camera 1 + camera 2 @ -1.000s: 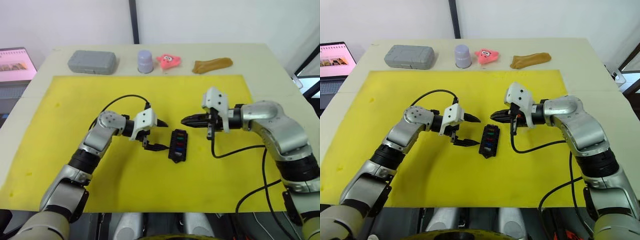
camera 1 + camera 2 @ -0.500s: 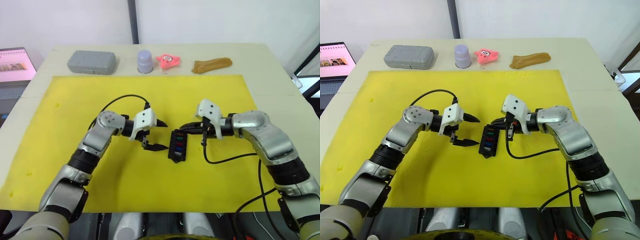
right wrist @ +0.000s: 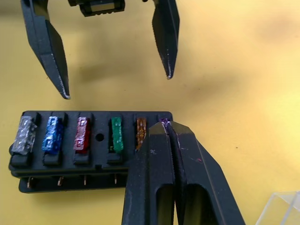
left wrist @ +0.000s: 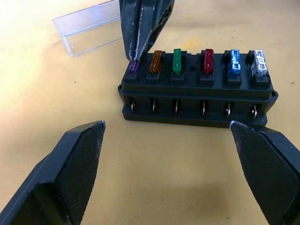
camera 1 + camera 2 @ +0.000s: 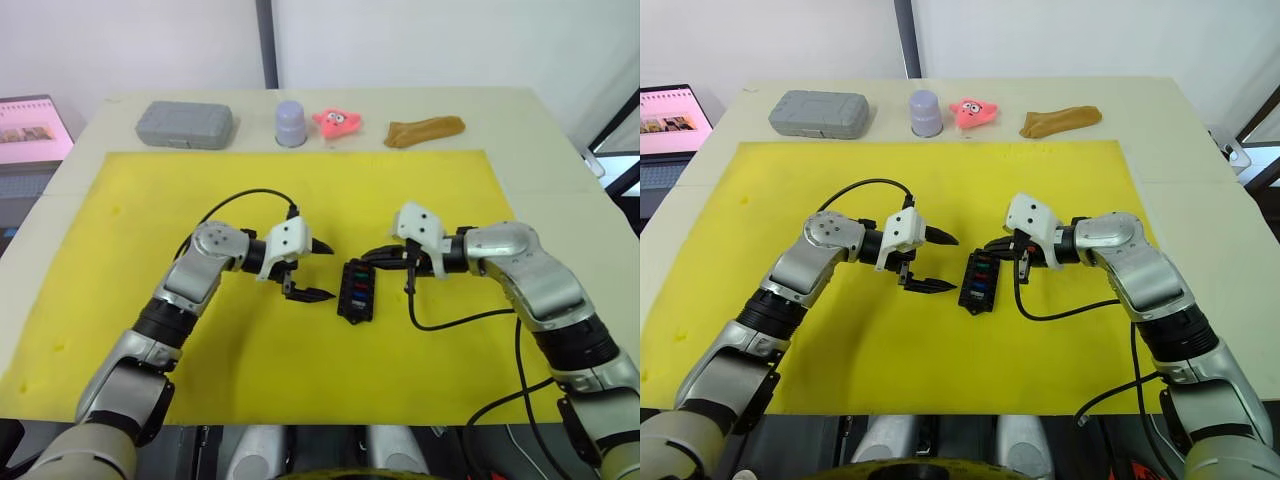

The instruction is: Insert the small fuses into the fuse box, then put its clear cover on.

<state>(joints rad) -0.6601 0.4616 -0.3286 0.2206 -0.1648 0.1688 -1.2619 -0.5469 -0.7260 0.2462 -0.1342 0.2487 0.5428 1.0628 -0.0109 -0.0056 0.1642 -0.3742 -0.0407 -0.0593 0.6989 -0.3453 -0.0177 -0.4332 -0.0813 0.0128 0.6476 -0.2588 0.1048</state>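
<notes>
Fuse box, mid yellow mat: five fuses seated, right gripper pinched on the purple fuse (sixth, going in); left gripper spread, empty; clear cover lies beside, unfitted.

A pale tabletop stood against a white wall, a dark vertical strip running up the wall. A yellow mat covered most of it. Off the tabletop's far left corner, a laptop screen glowed pink.

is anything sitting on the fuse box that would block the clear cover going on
Yes: the right gripper is on the purple fuse at one end of the fuse box. The clear cover lies beside the box.
</notes>
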